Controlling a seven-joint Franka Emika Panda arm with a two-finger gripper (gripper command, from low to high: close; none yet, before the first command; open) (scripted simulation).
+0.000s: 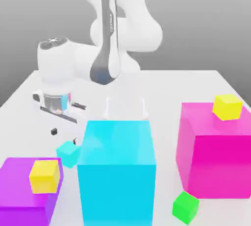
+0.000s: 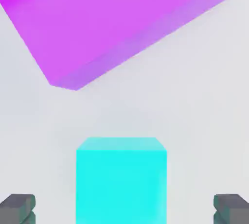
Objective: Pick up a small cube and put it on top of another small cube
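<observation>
The small cyan cube [image 1: 67, 153] [image 2: 121, 179] rests on the white table between the purple block and the large cyan block. My gripper [image 1: 63, 135] [image 2: 124, 211] hangs just above it, pointing down and open. In the hand view its dark fingertips [image 2: 17, 208] stand wide apart on either side of the cube without touching it. One small yellow cube [image 1: 45, 176] lies on top of the purple block [image 1: 19, 195] [image 2: 112, 24]. A second yellow cube [image 1: 227, 107] sits on the magenta block [image 1: 215, 151].
A tall large cyan block [image 1: 117, 171] stands right beside the small cyan cube, on the exterior view's right of it. A small green cube [image 1: 186, 206] lies on the table [image 1: 29, 87] in front of the magenta block.
</observation>
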